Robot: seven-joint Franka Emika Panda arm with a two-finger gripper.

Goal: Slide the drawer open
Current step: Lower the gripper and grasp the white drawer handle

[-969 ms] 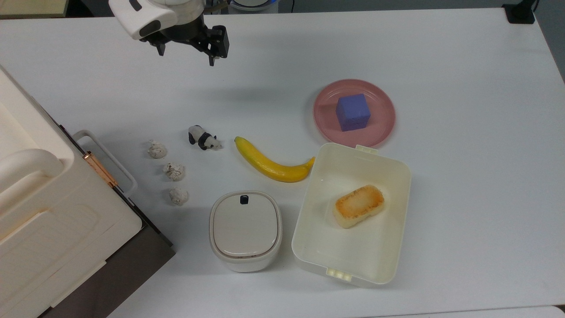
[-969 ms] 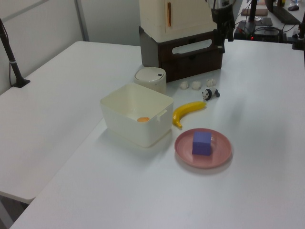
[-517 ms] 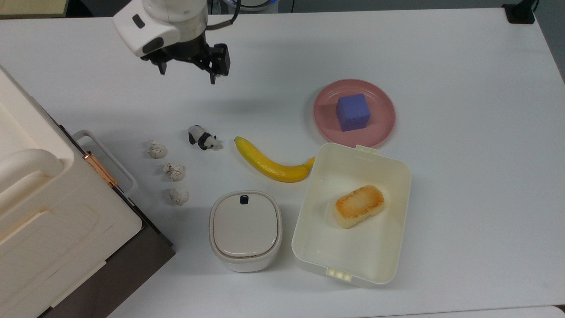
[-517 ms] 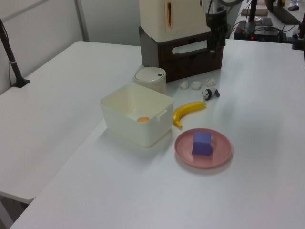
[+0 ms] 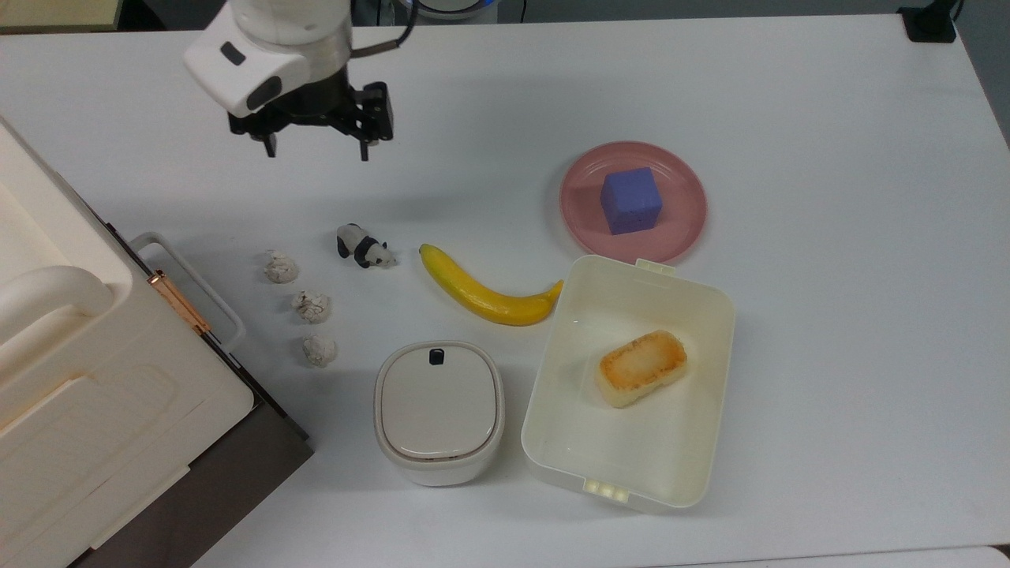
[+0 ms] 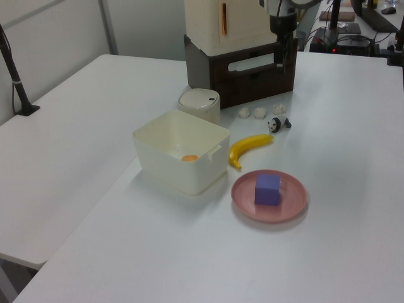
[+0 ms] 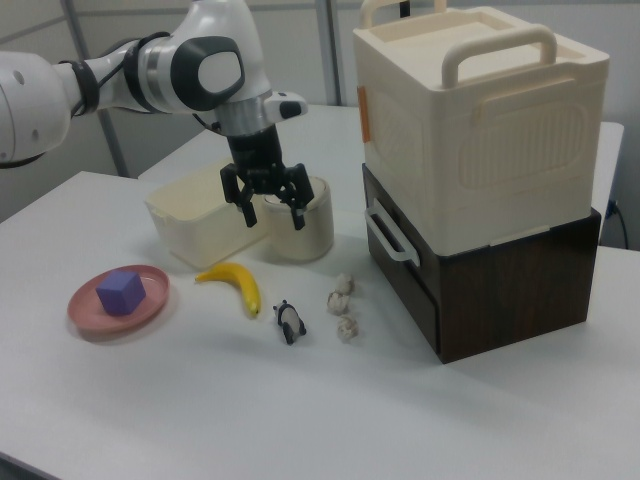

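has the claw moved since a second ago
Yes. In the top view the claw has shifted left and down the picture, toward the drawer's white handle, away from the pink plate.

Gripper (image 5: 316, 150) hangs with fingers spread over bare table (image 5: 473, 95), apart from the drawer handle (image 5: 189, 288) at the top view's left. Three crumpled lumps (image 5: 310, 306) and panda (image 5: 364, 246) sit just beside the handle; banana (image 5: 485, 296) and lidded container (image 5: 439, 410) lie farther right.

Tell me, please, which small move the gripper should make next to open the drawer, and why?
Probably move toward the top view's lower left, to the white handle of the drawer. The gripper is open, holds nothing and is apart from the handle.
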